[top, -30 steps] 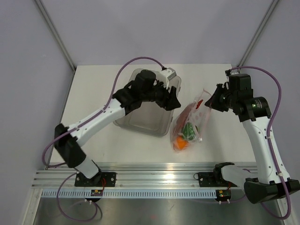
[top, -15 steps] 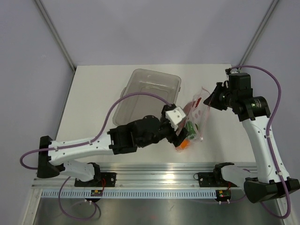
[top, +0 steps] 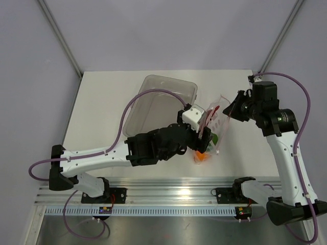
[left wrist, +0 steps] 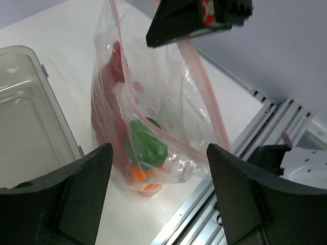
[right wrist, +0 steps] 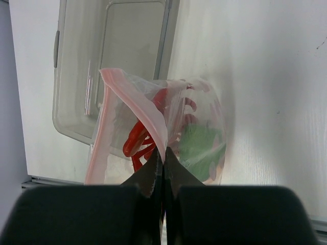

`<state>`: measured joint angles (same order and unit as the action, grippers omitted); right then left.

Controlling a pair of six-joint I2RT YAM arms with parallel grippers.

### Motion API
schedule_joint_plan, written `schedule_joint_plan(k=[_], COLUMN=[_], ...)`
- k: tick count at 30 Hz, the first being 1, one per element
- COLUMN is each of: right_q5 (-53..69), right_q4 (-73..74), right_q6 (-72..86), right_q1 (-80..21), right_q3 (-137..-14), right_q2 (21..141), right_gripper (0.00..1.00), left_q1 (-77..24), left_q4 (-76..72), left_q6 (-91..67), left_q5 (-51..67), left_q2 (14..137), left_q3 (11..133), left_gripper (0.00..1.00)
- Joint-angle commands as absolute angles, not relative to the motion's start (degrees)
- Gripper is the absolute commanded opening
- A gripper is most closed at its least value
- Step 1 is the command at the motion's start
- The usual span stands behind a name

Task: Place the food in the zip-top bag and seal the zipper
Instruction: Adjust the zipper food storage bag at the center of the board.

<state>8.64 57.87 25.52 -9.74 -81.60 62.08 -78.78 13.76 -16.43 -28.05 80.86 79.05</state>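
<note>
- Pinching the zip-top bag [top: 213, 127] by a fold at its mouth, centre right of the top view, with the right gripper [right wrist: 162, 159] squeezed tight on the film.
- Holding the left gripper [left wrist: 158, 155] spread wide on either side of the bag's lower half, not clearly touching it.
- Already inside, slumped at the bottom: lobster [left wrist: 104, 97], bell pepper [left wrist: 146, 144], orange fruit [left wrist: 137, 173].
- Could slip from that one-point pinch, with slick film and all the weight down low.
- Might spill if tilted, with the zipper [left wrist: 205, 97] gaping.
- Could seal crooked if grabbed while the strip is twisted.
- Thin, wrinkly, glossy clear plastic with pink spots; hard, shiny toys; rigid round-cornered clear tray [top: 148, 78] at upper left; matte white table [top: 102, 97].
</note>
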Motion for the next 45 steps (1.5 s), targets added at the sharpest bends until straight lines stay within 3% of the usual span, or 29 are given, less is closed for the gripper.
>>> schedule_joint_plan(k=[1, 5, 8, 14, 24, 33, 45], right_q5=[9.32, 9.49, 9.49, 8.97, 8.70, 8.79, 9.23], right_q4=[56.25, 56.42, 56.51, 56.78, 56.25, 56.25, 56.51], right_q6=[25.14, 25.49, 25.66, 25.93, 25.93, 25.66, 25.58], right_q1=[-10.02, -10.11, -10.02, -10.02, -10.02, -10.02, -10.02], right_q3=[-81.83, -81.83, -81.74, -81.21, -80.86, -80.68, -80.68], right_q2=[60.38, 59.94, 59.50, 58.98, 59.15, 58.71, 58.27], right_gripper=[0.00, 0.00, 0.00, 0.00, 0.01, 0.01, 0.01], left_q1=[-78.84, -78.84, -78.84, -78.84, -79.19, -81.21, -81.12], left_q4=[14.83, 26.43, 30.76, 35.41, 34.02, 24.44, 26.81], left_q6=[-24.85, -28.21, -29.62, -31.37, -32.43, -32.61, -33.93], left_q5=[-31.37, -30.68, -28.39, -25.84, -27.77, -39.27, -34.72], left_q2=[81.12, 88.14, 91.58, 94.13, 89.39, 80.52, 86.83], left_q3=[84.80, 97.17, 99.92, 101.51, 95.37, 85.70, 90.70], left_gripper=[0.76, 0.74, 0.70, 0.60, 0.51, 0.62, 0.65])
